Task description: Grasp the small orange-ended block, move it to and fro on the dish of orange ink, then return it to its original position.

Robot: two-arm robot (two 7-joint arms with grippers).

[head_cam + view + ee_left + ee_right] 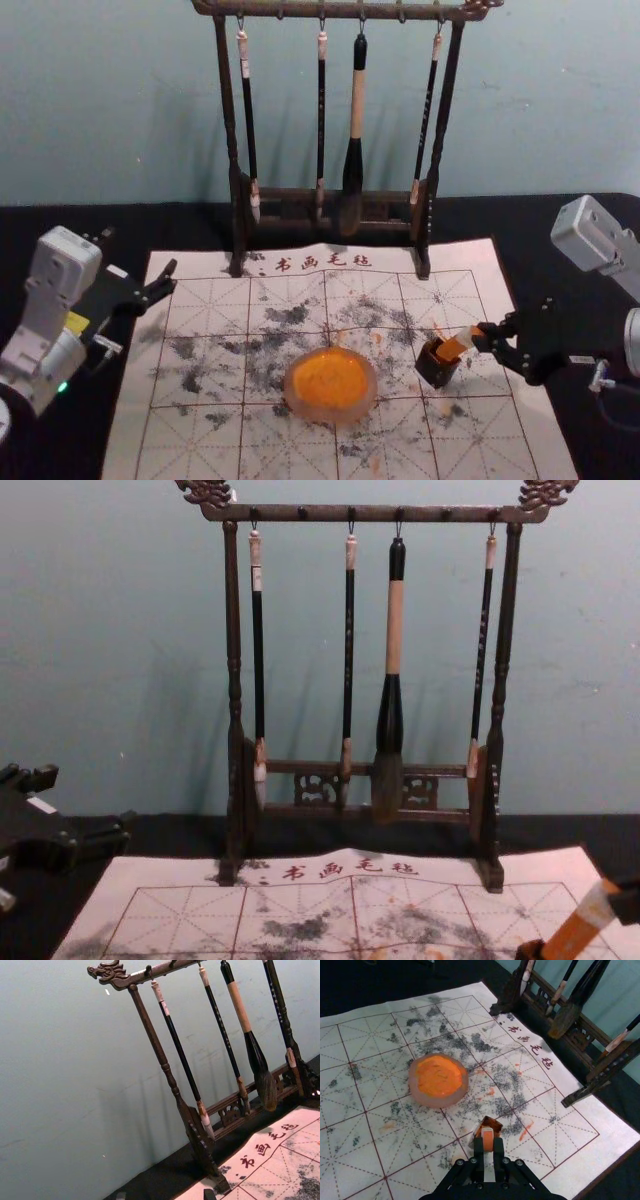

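Orange-and-white block [487, 1134], clamped by right gripper [488, 1144] at brown box [436, 371].
We'd clear its rim gently; left gripper [92, 796] parked at left, spread.

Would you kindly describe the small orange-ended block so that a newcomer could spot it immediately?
On the gridded mat before the brush rack, find the round dish of orange ink. To its right is a small dark box, and the block slants up out of it to the right hand. Unlike dish and box, it is slim and two-toned: orange below, white above.
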